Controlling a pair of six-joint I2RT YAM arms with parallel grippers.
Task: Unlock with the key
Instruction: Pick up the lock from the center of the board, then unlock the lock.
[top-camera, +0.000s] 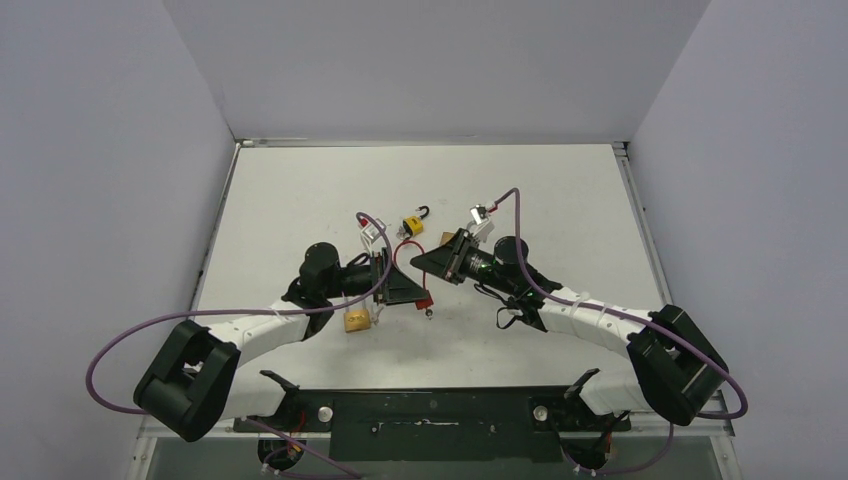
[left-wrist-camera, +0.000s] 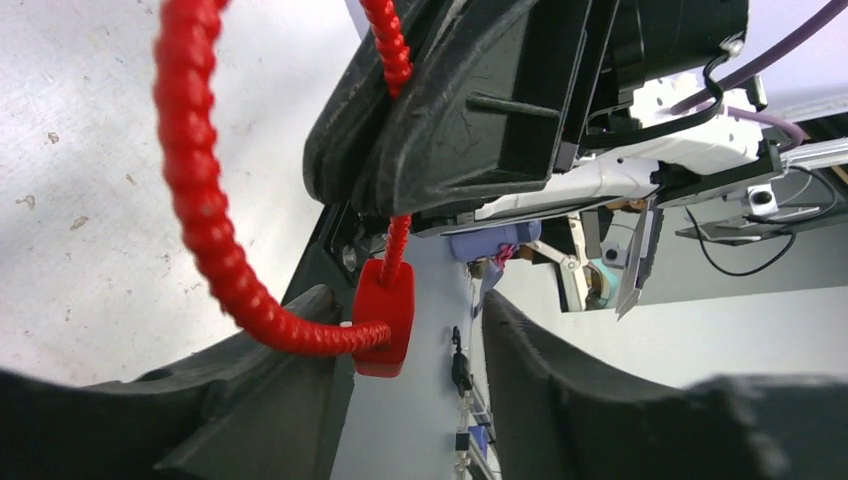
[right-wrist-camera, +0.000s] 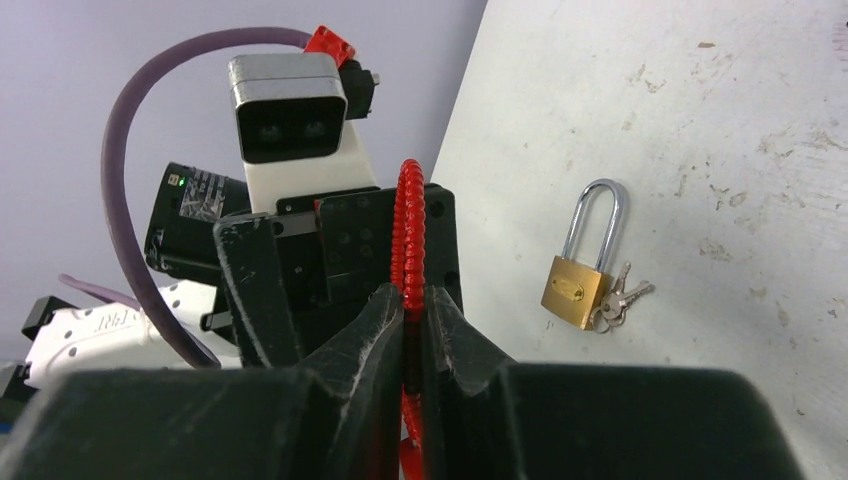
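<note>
Brass padlock (right-wrist-camera: 577, 290) 1 | yellow padlock (top-camera: 411, 224) 1 | red cable (right-wrist-camera: 408, 230) 1 (pinched)

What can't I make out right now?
- Keyhole of the red lock: left wrist view shows one side only.
- Lower end of the red cable: right wrist view, behind the right pincer.
- Keys at the brass padlock: right wrist view, too small to tell if inserted.

Nose to nose, left tool (left-wrist-camera: 408, 305) stands parted, right tool (right-wrist-camera: 412, 300) pinched closed.

cable lock (left-wrist-camera: 210, 240): red, ribbed | padlock (right-wrist-camera: 578, 290): brass+silver | tbl (top-camera: 300, 200): white, specked
</note>
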